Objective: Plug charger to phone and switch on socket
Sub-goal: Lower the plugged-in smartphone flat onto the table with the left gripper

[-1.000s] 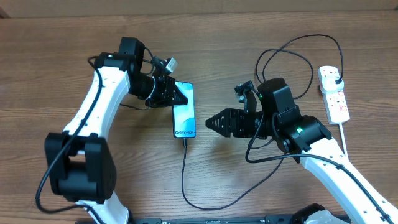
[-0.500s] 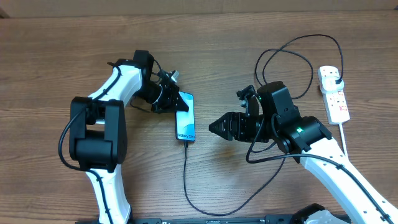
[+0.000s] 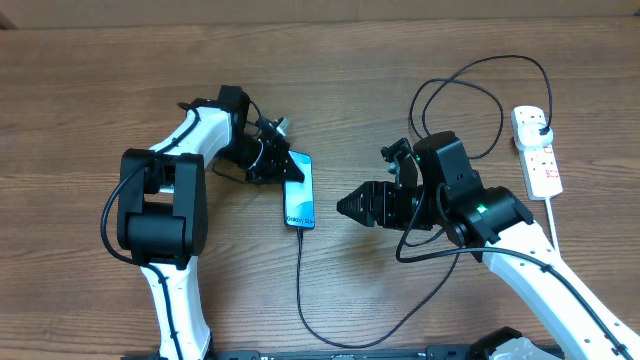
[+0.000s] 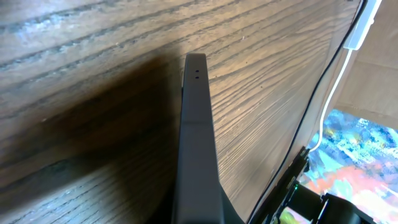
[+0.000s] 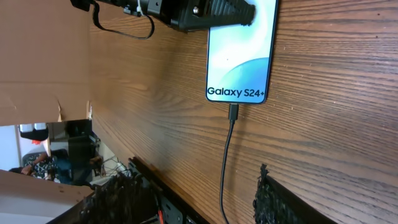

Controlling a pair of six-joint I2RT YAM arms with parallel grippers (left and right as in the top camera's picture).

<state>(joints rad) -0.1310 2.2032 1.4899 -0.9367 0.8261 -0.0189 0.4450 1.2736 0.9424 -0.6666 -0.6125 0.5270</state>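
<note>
The phone is held just above the table with its screen up, and "Galaxy S24+" reads clearly on the phone in the right wrist view. The charger cable has its connector seated in the phone's lower end. It loops behind the right arm to a black plug sitting in the white socket. My left gripper is shut, with its black fingers gripping the phone's top end. My right gripper is open just right of the phone's lower end, nothing between its fingers.
The socket's thick white cord runs down the right side of the table, and the same white cord shows in the left wrist view. Black cable loops lie behind the right arm. Clutter and a table edge show beyond the front.
The left arm has swung into a folded pose, with its shut gripper staying at the phone's top. The phone has been lowered toward the table. The right gripper has drawn back a little to the right.
</note>
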